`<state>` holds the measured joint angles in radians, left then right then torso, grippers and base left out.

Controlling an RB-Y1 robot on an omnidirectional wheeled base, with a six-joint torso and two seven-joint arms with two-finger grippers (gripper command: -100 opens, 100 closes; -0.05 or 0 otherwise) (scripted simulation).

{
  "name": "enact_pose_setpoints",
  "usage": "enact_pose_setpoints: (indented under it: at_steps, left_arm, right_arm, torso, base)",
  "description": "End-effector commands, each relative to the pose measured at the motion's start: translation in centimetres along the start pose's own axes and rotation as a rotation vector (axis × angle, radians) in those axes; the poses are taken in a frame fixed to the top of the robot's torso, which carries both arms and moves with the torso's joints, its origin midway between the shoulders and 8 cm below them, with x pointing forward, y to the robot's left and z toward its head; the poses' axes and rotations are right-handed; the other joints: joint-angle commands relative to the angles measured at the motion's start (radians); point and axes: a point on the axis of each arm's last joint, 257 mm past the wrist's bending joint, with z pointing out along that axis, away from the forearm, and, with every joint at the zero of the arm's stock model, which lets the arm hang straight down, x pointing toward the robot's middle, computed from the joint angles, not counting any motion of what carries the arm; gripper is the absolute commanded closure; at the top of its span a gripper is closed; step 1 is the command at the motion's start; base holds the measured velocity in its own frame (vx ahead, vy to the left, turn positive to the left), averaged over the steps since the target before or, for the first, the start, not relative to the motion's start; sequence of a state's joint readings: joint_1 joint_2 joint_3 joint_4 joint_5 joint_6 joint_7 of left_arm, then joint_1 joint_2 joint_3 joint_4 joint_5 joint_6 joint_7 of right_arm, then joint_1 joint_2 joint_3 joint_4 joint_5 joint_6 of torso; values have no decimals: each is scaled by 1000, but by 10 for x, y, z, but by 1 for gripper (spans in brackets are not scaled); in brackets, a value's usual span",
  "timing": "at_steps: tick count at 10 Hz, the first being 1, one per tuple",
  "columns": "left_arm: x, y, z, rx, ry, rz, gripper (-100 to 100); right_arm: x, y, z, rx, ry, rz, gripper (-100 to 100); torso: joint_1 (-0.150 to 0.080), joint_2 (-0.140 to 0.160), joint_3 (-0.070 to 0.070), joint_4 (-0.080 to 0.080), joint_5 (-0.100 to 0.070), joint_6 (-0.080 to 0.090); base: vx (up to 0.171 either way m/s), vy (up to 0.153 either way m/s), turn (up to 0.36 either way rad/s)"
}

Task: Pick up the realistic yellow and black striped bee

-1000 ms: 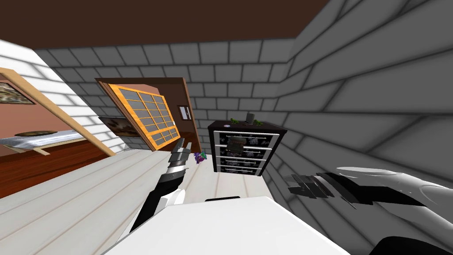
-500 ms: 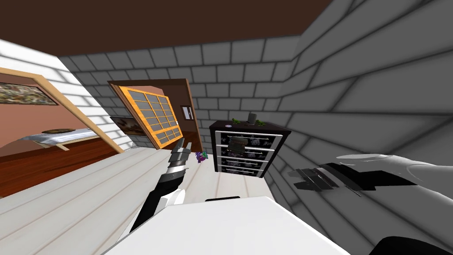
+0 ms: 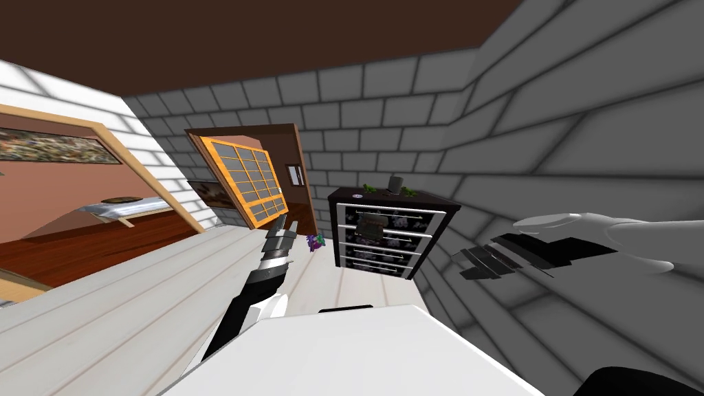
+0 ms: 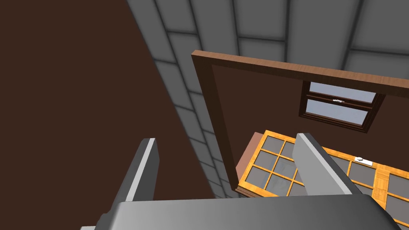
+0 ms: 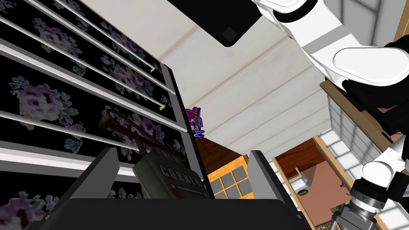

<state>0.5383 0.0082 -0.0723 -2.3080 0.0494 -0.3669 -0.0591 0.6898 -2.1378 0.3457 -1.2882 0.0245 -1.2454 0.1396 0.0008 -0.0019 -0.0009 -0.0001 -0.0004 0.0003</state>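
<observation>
**Bee not made out, both pincers wide and holding nothing**

I could not pick out the bee, as the small items near the dresser were too tiny to read. I could not tell whether it sat among those on the dresser top.

The dresser [image 3: 385,234] stood against the grey brick wall [image 3: 550,172]. It was black, with 4 flowered drawer fronts and pale bar handles. On its top stood a dark cylinder [image 3: 394,183] with 2 green bits [image 3: 369,187] to either side of it, and a small round disc [image 3: 355,196] lay near the front edge. A grey-green lettered plate [image 3: 371,225] hung on the upper drawers. A small purple and green object [image 3: 314,241] lay on the white plank floor [image 3: 137,295], just beside the dresser's left side.

The right gripper [image 3: 462,267] hung to the right of the dresser, apart from it, with its fingers spread wide and nothing between them. From its wrist camera the right gripper [image 5: 181,151] looked along the drawer fronts, and the plate [image 5: 171,177] showed between its blades without touching them. The purple object [image 5: 195,121] showed past the dresser's corner.

The left gripper [image 3: 288,220] was raised over the floor, left of the purple object and in front of an orange-framed glazed door [image 3: 251,182]. At its wrist camera the left gripper [image 4: 225,137] was also wide open and held nothing.
</observation>
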Motion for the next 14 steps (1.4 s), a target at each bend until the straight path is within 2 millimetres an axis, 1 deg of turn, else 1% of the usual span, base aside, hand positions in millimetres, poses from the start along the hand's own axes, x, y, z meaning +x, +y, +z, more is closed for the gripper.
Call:
enact_pose_setpoints:
  at_steps: [1, 3, 4, 5, 7, 8, 10, 11, 13, 14]
  left_arm:
    - [0, 0, 0, 0, 0, 0, 0]
    - [0, 0, 0, 0, 0, 0, 0]
    - [0, 0, 0, 0, 0, 0, 0]
    - [0, 0, 0, 0, 0, 0, 0]
    - [0, 0, 0, 0, 0, 0, 0]
    - [0, 0, 0, 0, 0, 0, 0]
    - [0, 0, 0, 0, 0, 0, 0]
    - [0, 0, 0, 0, 0, 0, 0]
    - [0, 0, 0, 0, 0, 0, 0]
    - [0, 0, 0, 0, 0, 0, 0]
  right_arm:
    - [-8, -12, -22, 43, 38, -17, -100]
    - [-18, -16, -31, 60, 84, -47, -100]
    - [-20, -16, -32, 62, 91, -52, -100]
    - [-30, -26, -52, 104, 118, -65, -100]
    - [-40, -28, -59, 116, 158, -93, -100]
    - [-51, -36, -76, 155, 177, -102, -100]
    - [-63, -36, -83, 169, 218, -132, -100]
    - [-77, -42, -99, 207, 237, -144, -100]
    - [-88, -42, -104, 219, 272, -170, -100]
    - [-102, -45, -118, 254, 289, -180, -100]
  torso:
    - [0, 0, 0, 0, 0, 0]
    - [0, -1, -1, 0, 0, 0]
    - [0, 0, 0, 0, 0, 0]
    - [0, 1, 0, 0, 0, 0]
    - [0, -1, -1, 0, 0, 0]
    - [0, -1, 0, 0, 0, 0]
    - [0, -2, -1, -1, 0, 0]
    - [0, -1, -1, 0, 0, 0]
    - [0, -3, -2, -1, 0, 0]
    - [0, -1, -1, 0, 0, 0]
  base:
    - [20, -4, 177]
    - [17, -7, 43]
    - [3, 1, -13]
    - [25, 3, 215]
    - [24, -8, 43]
    - [42, 0, 182]
    - [29, -8, 55]
    - [42, -6, 186]
    - [37, -15, 62]
    - [54, -19, 201]
